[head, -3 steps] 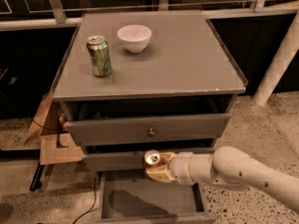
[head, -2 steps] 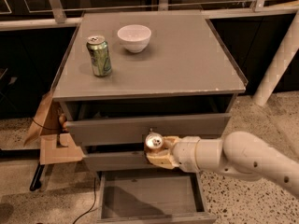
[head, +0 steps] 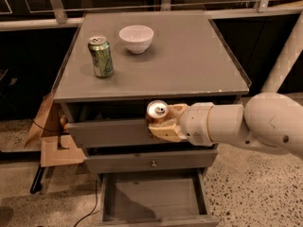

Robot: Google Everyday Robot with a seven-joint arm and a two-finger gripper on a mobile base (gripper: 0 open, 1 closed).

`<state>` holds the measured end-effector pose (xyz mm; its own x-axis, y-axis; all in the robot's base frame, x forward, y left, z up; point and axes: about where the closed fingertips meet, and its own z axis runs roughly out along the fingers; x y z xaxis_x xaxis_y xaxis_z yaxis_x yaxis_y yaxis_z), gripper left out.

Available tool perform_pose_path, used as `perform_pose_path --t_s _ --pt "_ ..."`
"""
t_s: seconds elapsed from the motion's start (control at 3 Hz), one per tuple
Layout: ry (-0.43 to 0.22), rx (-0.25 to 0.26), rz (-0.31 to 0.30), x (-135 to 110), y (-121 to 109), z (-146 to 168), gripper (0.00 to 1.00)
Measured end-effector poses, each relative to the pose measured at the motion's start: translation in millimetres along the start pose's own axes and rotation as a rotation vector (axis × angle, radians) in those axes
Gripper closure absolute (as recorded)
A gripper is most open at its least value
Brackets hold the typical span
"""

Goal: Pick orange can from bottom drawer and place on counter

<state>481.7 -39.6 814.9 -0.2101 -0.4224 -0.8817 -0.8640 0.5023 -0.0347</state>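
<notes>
My gripper (head: 163, 122) is shut on the orange can (head: 156, 112), whose silver top and pull tab face up. It holds the can upright in front of the top drawer, just below the counter's front edge. The white arm (head: 246, 122) reaches in from the right. The bottom drawer (head: 154, 197) is pulled open below, with a bare grey floor. The counter (head: 189, 56) is the flat grey cabinet top.
A green can (head: 101, 56) stands on the counter at the left, with a white bowl (head: 136, 38) behind it to the right. The middle drawer (head: 151, 162) with a brass knob is closed. Cardboard (head: 52, 136) leans at the cabinet's left. A white post (head: 284, 56) stands at the right.
My gripper has risen with the orange can, from just above the open bottom drawer to the level of the top drawer front, near the counter's edge.
</notes>
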Motion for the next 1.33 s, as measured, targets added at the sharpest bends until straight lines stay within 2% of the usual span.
perform_pose_path --t_s 0.33,0.67,1.0,1.33 --pt "0.000 -0.004 0.006 3.9 0.4 2.1 1.00" --pt "-0.016 0.028 0.013 -21.7 -1.4 -16.2 1.00" --pt "-0.030 0.062 0.021 -64.9 -6.0 -41.0 1.00" --pt "-0.054 0.088 0.054 -112.6 -41.7 -52.9 1.00"
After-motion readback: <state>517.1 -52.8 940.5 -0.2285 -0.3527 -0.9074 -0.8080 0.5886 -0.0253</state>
